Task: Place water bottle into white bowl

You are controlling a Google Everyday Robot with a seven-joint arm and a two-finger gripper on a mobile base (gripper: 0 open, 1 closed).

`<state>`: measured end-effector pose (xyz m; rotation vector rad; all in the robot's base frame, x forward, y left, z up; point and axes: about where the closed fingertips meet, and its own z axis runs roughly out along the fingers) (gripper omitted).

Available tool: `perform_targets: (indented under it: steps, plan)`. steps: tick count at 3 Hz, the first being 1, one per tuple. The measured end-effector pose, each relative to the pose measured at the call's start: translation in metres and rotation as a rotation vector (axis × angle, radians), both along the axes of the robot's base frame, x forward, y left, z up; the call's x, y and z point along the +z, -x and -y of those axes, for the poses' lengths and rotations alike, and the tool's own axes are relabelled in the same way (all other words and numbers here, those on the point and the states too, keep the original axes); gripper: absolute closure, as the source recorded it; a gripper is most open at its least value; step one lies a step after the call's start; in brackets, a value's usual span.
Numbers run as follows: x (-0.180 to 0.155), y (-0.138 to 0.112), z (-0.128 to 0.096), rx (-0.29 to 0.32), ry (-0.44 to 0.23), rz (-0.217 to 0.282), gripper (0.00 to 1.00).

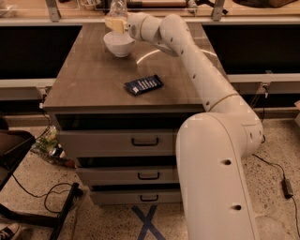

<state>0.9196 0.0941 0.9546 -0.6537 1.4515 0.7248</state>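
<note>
The white bowl (119,45) stands at the far left of the brown table top (93,79). The water bottle (118,8) is upright directly above the bowl, clear, and its top is cut off by the upper edge of the view. My gripper (116,24) is at the end of the long white arm (197,70), which reaches across the table from the right. It is opening at the bottle's lower part, just above the bowl's rim.
A dark phone-sized packet (144,85) lies at the table's middle. Drawers (140,140) sit below the table top. A rail with posts (215,11) runs behind the table. A dark chair base and cables (28,187) are on the floor at left.
</note>
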Motion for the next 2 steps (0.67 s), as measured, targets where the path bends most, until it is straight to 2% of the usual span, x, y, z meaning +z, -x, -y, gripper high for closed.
perform_targets:
  steps: [1, 2]
  plan:
    - [-0.0009, 0.0003, -0.0033, 0.004, 0.0, -0.001, 0.0]
    - [-0.0009, 0.0003, -0.0034, 0.004, 0.0, -0.001, 0.0]
